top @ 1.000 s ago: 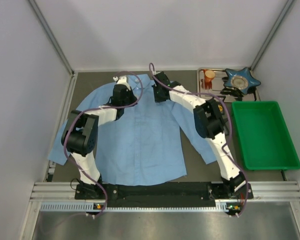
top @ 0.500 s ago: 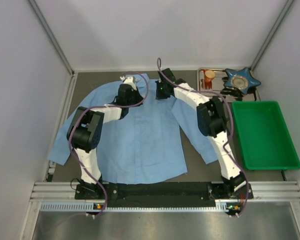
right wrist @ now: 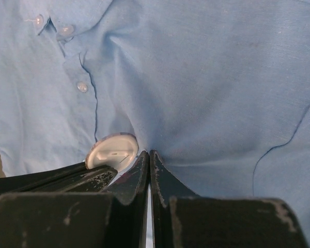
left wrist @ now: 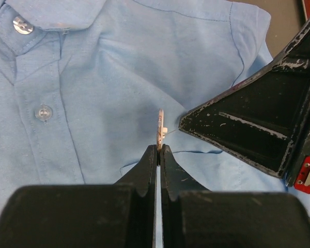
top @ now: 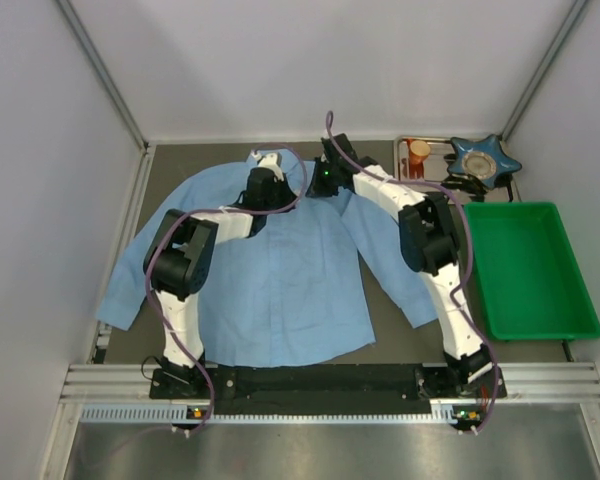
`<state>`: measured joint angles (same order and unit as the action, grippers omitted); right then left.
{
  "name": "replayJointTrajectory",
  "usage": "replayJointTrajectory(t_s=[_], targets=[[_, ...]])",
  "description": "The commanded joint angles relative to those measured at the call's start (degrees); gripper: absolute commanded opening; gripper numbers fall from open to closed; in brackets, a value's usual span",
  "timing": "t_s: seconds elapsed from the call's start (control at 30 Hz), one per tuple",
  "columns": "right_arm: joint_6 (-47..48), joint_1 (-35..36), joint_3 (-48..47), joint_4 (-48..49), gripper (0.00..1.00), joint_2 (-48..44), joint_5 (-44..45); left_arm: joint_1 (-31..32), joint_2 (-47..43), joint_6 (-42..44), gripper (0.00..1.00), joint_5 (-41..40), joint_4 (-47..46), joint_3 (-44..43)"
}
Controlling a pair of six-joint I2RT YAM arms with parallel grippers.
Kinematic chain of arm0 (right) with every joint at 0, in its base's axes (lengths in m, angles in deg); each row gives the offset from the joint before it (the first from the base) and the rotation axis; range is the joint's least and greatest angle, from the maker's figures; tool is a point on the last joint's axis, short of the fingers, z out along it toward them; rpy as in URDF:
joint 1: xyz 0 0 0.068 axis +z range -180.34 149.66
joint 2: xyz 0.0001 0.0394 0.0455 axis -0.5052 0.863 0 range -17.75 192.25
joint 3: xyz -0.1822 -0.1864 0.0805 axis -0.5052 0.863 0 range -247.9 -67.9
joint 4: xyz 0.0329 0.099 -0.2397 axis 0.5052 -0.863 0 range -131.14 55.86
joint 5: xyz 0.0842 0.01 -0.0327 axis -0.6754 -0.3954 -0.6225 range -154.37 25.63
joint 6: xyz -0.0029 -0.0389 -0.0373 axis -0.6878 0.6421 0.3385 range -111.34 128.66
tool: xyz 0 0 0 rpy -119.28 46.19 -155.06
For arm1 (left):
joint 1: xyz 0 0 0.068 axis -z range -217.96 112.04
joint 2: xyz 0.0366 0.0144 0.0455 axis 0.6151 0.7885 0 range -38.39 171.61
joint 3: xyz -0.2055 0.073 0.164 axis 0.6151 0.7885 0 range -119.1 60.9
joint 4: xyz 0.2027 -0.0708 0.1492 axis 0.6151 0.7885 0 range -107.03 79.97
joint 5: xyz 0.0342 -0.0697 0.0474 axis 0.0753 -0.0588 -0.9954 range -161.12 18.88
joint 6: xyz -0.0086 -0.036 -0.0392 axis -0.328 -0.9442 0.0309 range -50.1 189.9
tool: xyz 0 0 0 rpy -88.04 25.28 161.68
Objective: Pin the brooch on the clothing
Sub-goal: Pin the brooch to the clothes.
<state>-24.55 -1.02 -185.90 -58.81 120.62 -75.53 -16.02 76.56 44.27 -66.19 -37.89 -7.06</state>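
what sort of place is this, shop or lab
Probably a robot lab test cell, not a shop: grey panel walls enclose a dark table, the left arm and right arm are bolted to a rail at its near edge, and a blue shirt lies spread beside a green bin.

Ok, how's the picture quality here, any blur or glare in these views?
Top external: even, soft light, no hard shadows on the shirt. Left wrist: the left gripper is dark and blurred at its base, while the shirt's buttons are sharp. Right wrist: the brooch looks bright and slightly washed out; the bottom foreground is soft.
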Motion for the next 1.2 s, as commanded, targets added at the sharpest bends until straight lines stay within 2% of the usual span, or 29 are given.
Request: replayJointTrajectory(t_s=[0.0,0.4,0.63,1.17], targets=[[-2.47,-0.23,1.18,3.04,0.0,-5.74,-2.9,1.0,0.18,0.22,0.0,-1.15,-0.67,-2.61],[-5.02,-1.11,1.98,4.1,0.0,-6.0,-3.43,1.62,-2.28,4.62,0.0,-3.35,0.12,0.02],[-5.64,-1.46,2.51,4.54,0.0,-6.35,-3.78,1.62,-3.16,5.59,0.0,-2.03,0.3,1.43],[-8.36,-1.28,4.79,5.33,0.0,-6.7,-5.71,2.67,-1.84,5.94,0.0,-3.26,0.91,-1.2]])
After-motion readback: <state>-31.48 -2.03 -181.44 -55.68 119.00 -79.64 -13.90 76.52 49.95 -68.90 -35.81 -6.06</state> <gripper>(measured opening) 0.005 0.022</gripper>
